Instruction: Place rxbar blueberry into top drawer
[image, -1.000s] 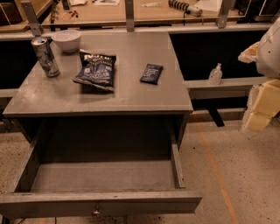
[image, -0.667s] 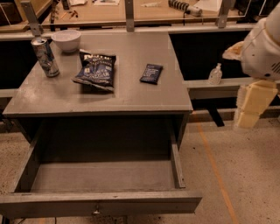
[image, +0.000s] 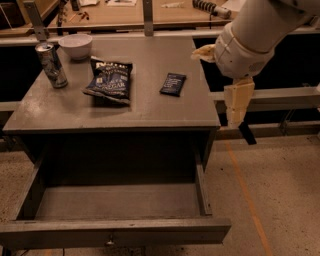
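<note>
Camera view of the scene before pick-up. The small flat dark navy-blue snack bar wrapper, the rxbar blueberry (image: 173, 84), lies flat on the grey metal worktop (image: 160, 110) in the upper centre-right of the frame. It is near the worktop's right edge and well apart from the crinkled blue-black chip bag (image: 109, 80) to its left. Its long axis runs nearly up and down the frame, the upper end tilted slightly to the right.

The cream-coloured gripper (image: 242, 125) hangs pointing downward at the right of the frame, just outside the worktop's right edge and over the floor. It carries nothing and is spread fully open. The bar lies to the left of the gripper and higher in the frame, so the coming move probably calls for a reach leftward over the worktop edge, with the grasp set across the bar's short axis.

The wide shallow grey metal top drawer (image: 150, 231) stands pulled out across the lower frame, its interior bare. A silver drinks can (image: 51, 65) and a white bowl (image: 75, 46) stand at the upper left.
</note>
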